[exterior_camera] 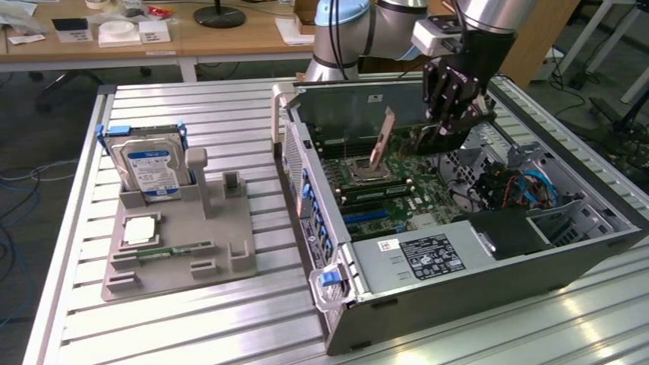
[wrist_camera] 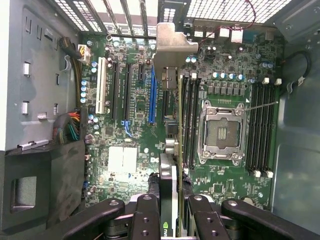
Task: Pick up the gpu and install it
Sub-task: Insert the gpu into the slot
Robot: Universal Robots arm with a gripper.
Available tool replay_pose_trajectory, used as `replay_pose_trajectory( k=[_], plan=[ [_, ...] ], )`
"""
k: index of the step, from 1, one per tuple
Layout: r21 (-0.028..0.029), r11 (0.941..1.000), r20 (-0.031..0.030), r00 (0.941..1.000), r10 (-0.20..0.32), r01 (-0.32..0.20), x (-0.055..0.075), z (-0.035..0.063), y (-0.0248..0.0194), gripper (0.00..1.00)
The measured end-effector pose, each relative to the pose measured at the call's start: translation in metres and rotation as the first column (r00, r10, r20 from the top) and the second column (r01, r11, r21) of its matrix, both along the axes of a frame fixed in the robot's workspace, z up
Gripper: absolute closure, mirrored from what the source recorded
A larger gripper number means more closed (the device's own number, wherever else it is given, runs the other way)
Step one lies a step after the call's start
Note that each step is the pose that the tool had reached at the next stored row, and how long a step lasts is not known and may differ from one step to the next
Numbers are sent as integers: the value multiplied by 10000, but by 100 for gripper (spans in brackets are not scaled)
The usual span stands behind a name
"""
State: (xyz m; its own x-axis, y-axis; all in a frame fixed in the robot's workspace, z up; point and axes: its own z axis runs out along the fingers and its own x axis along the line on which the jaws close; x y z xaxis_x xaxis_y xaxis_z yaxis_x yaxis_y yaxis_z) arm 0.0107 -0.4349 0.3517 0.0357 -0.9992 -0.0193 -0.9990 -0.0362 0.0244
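Observation:
The gpu [exterior_camera: 409, 142] is a thin green card with a silver bracket [wrist_camera: 170, 45] at one end. It hangs edge-down inside the open computer case [exterior_camera: 568, 266], a little above the motherboard [exterior_camera: 385, 201]. My gripper [exterior_camera: 443, 134] comes down from above and is shut on the card's upper edge. In the wrist view my gripper [wrist_camera: 171, 200] has its dark fingers [wrist_camera: 146, 210] on both sides of the card [wrist_camera: 170, 165]. Seen edge-on there, the card runs between the long blue slot [wrist_camera: 151, 97] and the black memory slots [wrist_camera: 189, 120].
The CPU socket [wrist_camera: 220, 132] lies beside the card. A power supply [exterior_camera: 426, 255] fills the case's near end, with cables [exterior_camera: 517, 186] on the exterior view's right. Outside the case, a grey fixture [exterior_camera: 228, 228] holds a hard drive [exterior_camera: 150, 163] and a memory stick [exterior_camera: 167, 249].

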Motion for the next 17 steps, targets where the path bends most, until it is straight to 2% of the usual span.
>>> replay_pose_trajectory(
  k=[5, 6, 11, 17],
  plan=[
    [0, 10000, 3, 10000, -2, 2, -7, -16, 0, 73],
    [2, 10000, 15, 10000, -1, 1, -12, -23, 0, 73],
    [-1, 10000, 160, 9999, 0, 0, -59, -65, 0, 73],
    [-2, 10000, 178, 9998, 0, 0, -99, -83, -2, 73]
  ],
)
